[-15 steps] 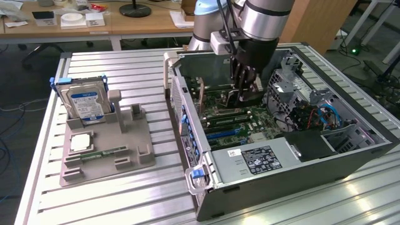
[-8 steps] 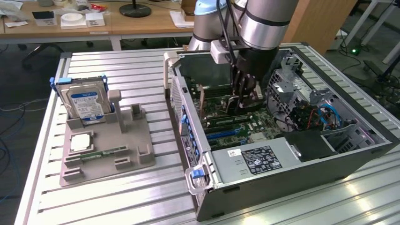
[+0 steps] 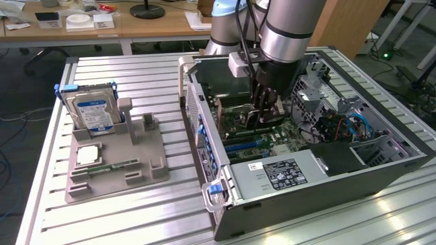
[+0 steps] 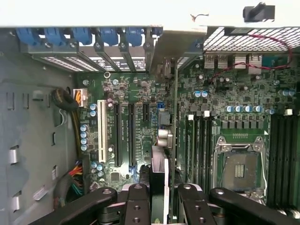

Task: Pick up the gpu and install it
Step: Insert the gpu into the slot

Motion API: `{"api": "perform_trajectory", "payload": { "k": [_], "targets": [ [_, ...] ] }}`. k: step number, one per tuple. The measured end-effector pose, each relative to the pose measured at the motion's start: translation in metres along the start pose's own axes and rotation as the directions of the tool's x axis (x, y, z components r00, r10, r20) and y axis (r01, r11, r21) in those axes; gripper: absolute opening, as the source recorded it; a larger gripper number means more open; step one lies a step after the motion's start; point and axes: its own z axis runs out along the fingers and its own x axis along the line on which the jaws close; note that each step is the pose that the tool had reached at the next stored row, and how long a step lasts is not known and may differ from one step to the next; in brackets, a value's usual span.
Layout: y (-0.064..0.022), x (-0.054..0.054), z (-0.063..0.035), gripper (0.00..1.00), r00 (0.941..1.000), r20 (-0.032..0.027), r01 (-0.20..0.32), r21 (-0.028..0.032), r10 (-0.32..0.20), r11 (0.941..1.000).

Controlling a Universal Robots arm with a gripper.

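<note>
The gpu (image 3: 244, 118) hangs on edge inside the open computer case (image 3: 327, 168), just above the motherboard (image 4: 136, 93). My gripper (image 3: 263, 113) is shut on it from above. In the wrist view the gpu (image 4: 159, 173) is seen edge-on between my two black fingers (image 4: 138, 201), with its dark cooler facing the long expansion slots (image 4: 124, 136). Its pale bracket (image 4: 171, 49) reaches toward the case's rear wall with the blue slot latches (image 4: 84, 35). I cannot tell whether the card's edge touches a slot.
A grey holder (image 3: 136, 153) stands on the slatted table (image 3: 122, 214) at the exterior view's left. It carries a silver hard drive (image 3: 95, 112) with a blue label and a narrow green memory stick (image 3: 112, 166). Inside the case are a CPU socket (image 4: 241, 168), memory slots (image 4: 197, 145) and cables (image 3: 354, 125).
</note>
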Motion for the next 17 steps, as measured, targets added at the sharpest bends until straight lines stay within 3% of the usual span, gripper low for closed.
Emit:
{"api": "perform_trajectory", "payload": {
  "k": [17],
  "targets": [
    [0.0047,0.001,0.0307,0.27,1.0,-0.0001,0.0,0.0,0.0,1.0]
  ]
}}
